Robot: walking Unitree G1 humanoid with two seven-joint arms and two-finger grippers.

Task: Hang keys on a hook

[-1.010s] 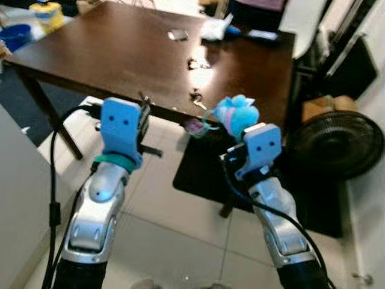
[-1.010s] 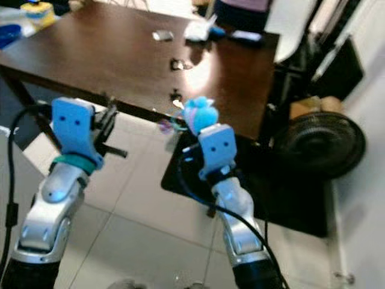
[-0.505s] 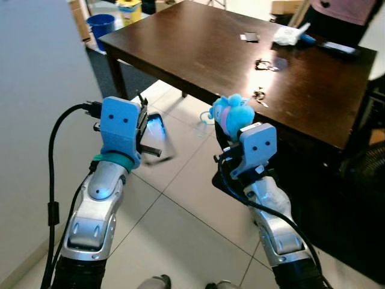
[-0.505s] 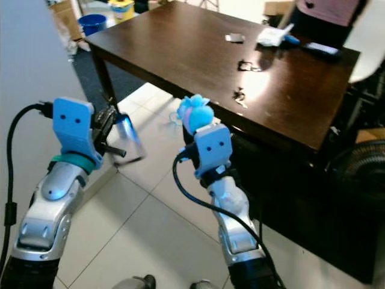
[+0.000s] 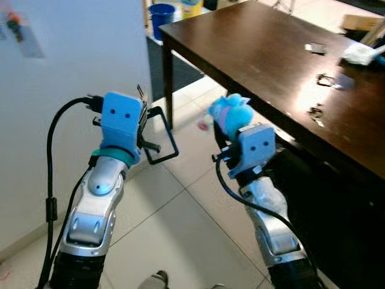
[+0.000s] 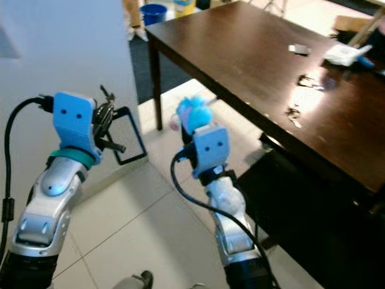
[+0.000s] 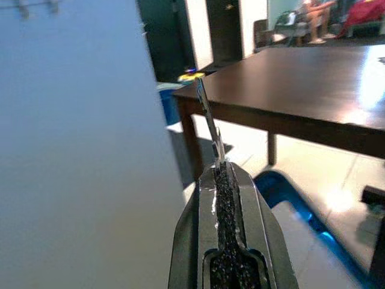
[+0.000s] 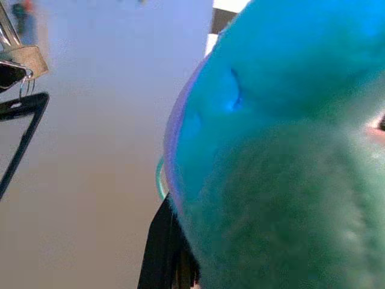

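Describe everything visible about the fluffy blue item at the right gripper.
The fluffy blue keychain toy is a rounded plush ball, turquoise with a pinkish-purple band across its middle and a thin pale ring at its side. It sits upright at the tip of the right gripper, held in the air above the tiled floor, beside the dark wooden table and apart from it. In the right wrist view its soft fur looms close to the lens.

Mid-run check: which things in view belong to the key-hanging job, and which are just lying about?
Job:
left gripper, shut on a key with a black square tag
right gripper, holding a blue plush keychain

Lying about:
loose keys
dark table
blue bucket
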